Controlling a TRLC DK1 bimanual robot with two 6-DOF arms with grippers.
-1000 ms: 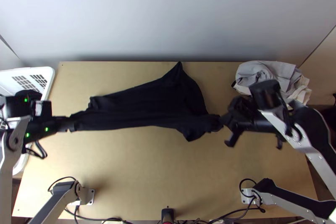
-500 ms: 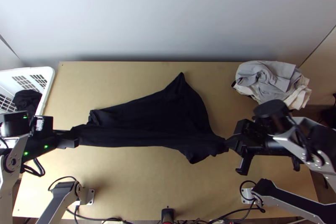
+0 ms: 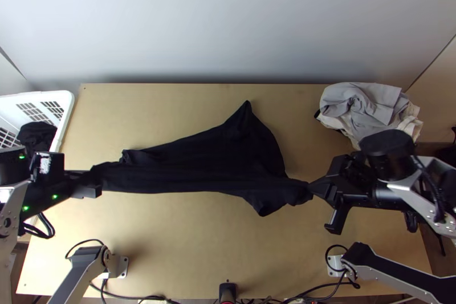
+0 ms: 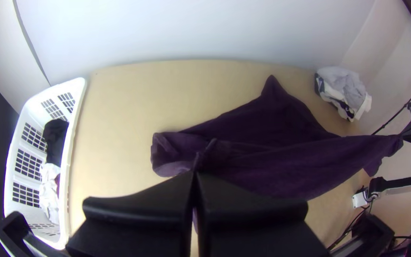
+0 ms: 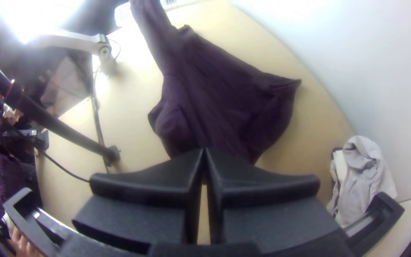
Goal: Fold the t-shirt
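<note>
Look for the black t-shirt (image 3: pixel 211 158) across the middle of the table (image 3: pixel 171 247), drawn out into a long band along its near side. Pinched at its nine o'clock end in the left gripper (image 4: pixel 195 176), and at roughly three o'clock in the right gripper (image 3: pixel 313 187), with both pairs of fingers pressed together on cloth. Judging by that, early in the job: gripped at two ends and pulled fairly straight between, but not squared up. Pointing towards one o'clock, with a peaked corner; doubled over in a small roll near ten o'clock; sagging in a loose lobe near four to five o'clock. Perhaps held by sleeve or hem, though hard to say from dark cloth on dark fingers. Left to do, most likely: flatten the body, bring one side over the other, fold again into a compact shape, then let go. Leave aside the white basket (image 3: pixel 69 107) towards ten o'clock on the table and the grey and white pile of cloth (image 3: pixel 365 104) towards two o'clock.
</note>
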